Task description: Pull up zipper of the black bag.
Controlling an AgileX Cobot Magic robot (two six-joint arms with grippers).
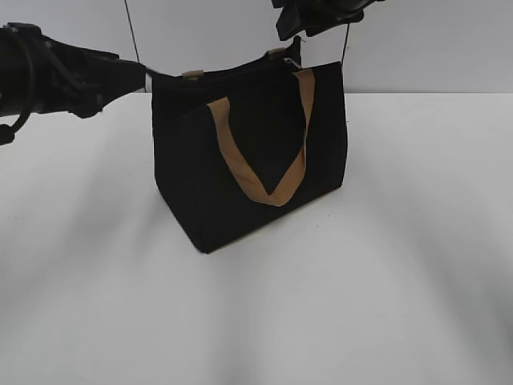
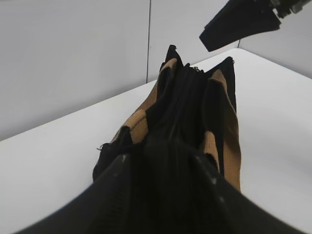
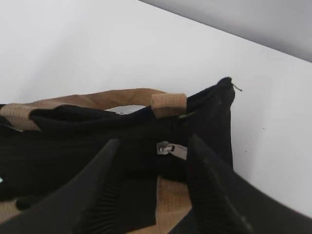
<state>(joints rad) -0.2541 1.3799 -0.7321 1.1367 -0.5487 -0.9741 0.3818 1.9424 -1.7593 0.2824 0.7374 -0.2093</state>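
While keeping the half-open left claw at the near end of the black bag (image 1: 248,160), hovers released right claw (image 3: 151,185) with silvery zipper pull (image 3: 170,149) just between its fingers, ungrasped.

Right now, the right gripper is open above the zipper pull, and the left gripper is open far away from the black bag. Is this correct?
Not fully. The right gripper is indeed open, with the silvery zipper pull between its fingers. The left gripper, however, is not far away: in the left wrist view its fingers lie against the near end of the black bag, and the exterior view shows that arm reaching the bag's top corner.
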